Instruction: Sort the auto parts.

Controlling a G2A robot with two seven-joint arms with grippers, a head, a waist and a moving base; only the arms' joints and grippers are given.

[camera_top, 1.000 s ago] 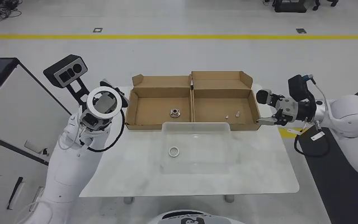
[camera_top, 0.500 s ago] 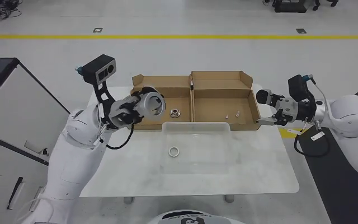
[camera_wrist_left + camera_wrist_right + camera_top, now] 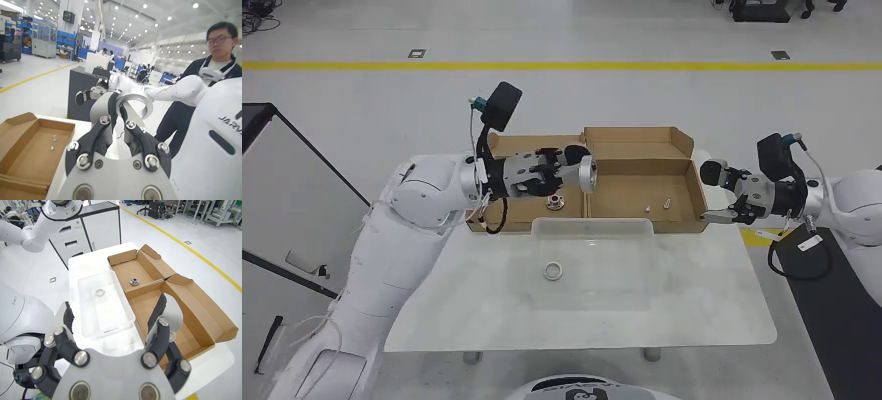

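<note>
My left gripper [image 3: 578,172] is shut on a large silver ring [image 3: 587,172], held above the seam between the two cardboard boxes. In the left wrist view the ring [image 3: 134,106] is pinched by its rim between the fingers. The left box [image 3: 504,198] holds a flanged metal hub [image 3: 556,202]. Two small bolts [image 3: 666,203] lie in the right box [image 3: 627,192]. A small metal ring [image 3: 553,270] rests in the clear tray [image 3: 592,226] in front of the boxes. My right gripper [image 3: 722,196] stands open at the right box's outer end, holding nothing.
The boxes' raised flaps [image 3: 632,137] stand along the far side. A cabinet [image 3: 85,228] stands off the table's left end. Bare white tabletop [image 3: 702,290] lies right of the tray, up to the front edge.
My left arm has swung from the table's left side rightward over the boxes, carrying the large ring. The right arm has not moved.
</note>
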